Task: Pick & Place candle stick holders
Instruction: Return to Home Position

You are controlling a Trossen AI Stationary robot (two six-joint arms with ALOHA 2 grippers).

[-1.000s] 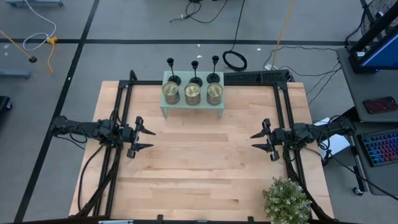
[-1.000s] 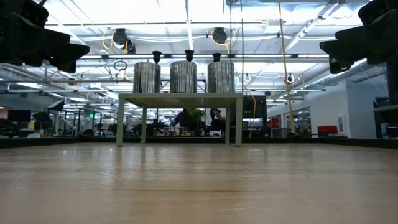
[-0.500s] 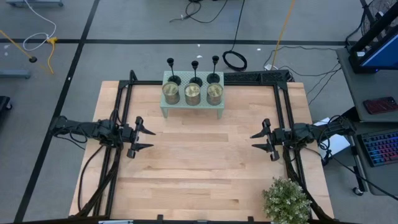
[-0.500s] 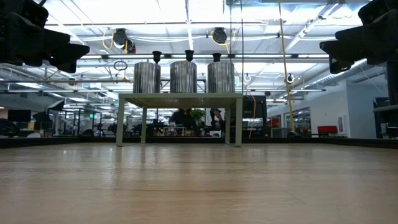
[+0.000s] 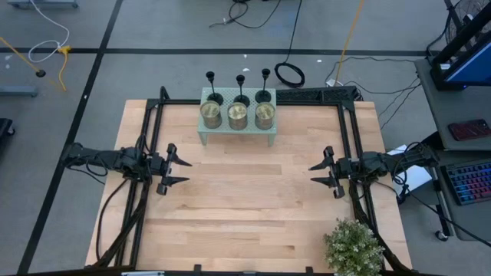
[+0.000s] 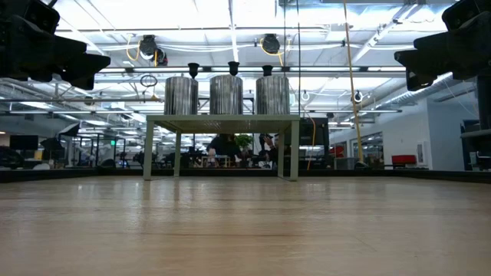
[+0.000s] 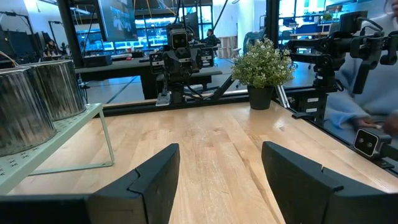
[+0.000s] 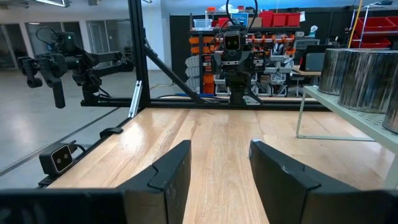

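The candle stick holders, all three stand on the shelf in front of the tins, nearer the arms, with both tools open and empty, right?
Not quite. The high view shows the candle stick holders behind the tins on the shelf, farther from the arms. The left tool and right tool are open and empty.

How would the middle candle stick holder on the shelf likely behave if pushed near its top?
The middle candle stick holder likely tips rather than slides: a tall thin stem over a small disc base. Standing close to a tin on the shelf, it might knock that.
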